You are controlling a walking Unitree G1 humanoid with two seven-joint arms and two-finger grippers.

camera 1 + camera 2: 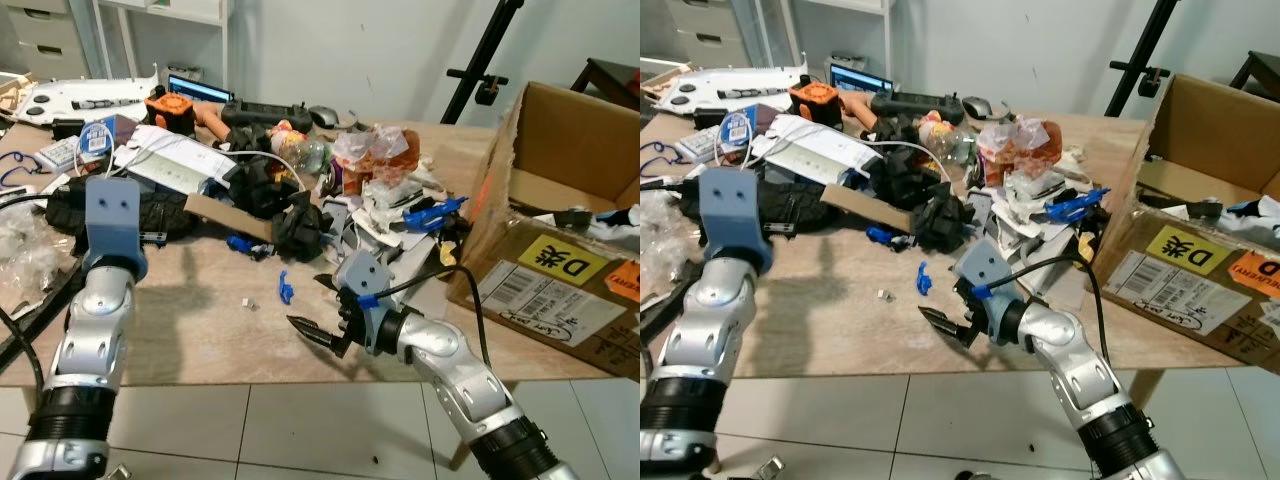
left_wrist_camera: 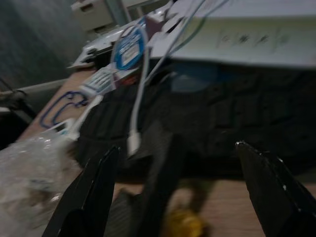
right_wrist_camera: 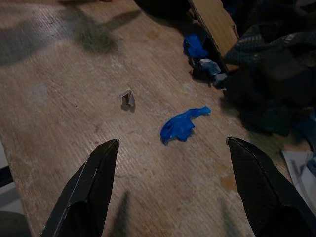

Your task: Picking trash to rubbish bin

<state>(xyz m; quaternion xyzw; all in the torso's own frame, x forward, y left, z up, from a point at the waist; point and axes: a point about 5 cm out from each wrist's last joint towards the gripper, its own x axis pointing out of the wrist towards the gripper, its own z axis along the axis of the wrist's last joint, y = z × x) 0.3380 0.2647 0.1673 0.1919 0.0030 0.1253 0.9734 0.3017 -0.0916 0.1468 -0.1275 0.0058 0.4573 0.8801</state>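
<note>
- Right tool [image 3: 170, 190]: fingers apart, empty, above the worktop [image 1: 200, 330] near its front edge
- Blue scrap [image 3: 181, 125]: lies on bare wood, just ahead of the right tool
- Grey bit [image 3: 128, 99]: beside the scrap
- Left tool [image 2: 182, 192]: fingers apart, empty, facing a black item [image 2: 237, 118]
- Box [image 1: 560, 220]: open, at the worktop's right end

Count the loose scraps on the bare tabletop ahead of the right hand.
2: a blue scrap centred before the right hand, and a small grey scrap beside it. The clutter may hide more.
</note>
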